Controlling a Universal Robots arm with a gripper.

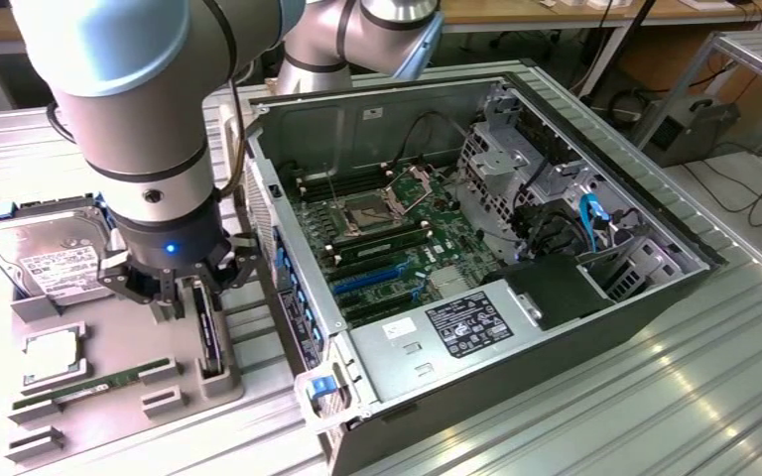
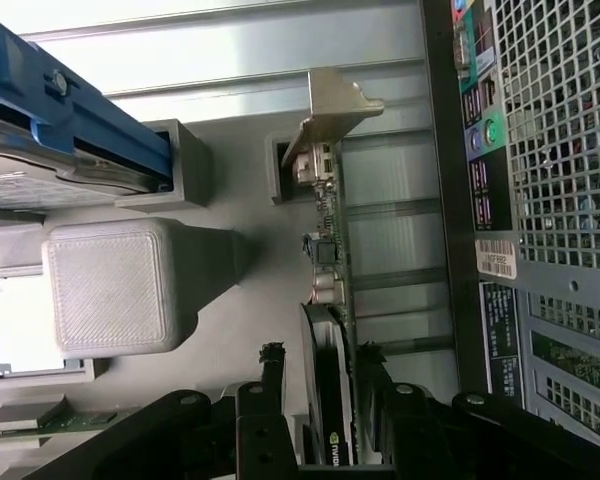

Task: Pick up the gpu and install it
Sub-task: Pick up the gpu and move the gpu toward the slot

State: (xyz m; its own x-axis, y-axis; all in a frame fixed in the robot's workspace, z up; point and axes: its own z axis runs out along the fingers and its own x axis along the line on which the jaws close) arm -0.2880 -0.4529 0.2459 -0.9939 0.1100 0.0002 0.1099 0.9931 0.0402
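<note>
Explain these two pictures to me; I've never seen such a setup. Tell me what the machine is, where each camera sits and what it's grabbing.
The grey machine is a robot arm with a gripper at its end. One picture comes from a camera off the arm, the other from a camera on the wrist, looking past the fingers. On the metal table sit an open computer case and a grey tray holding a hard drive, a memory stick and the gpu, standing on edge. The open fingers straddle the gpu, not yet lifted.
</note>
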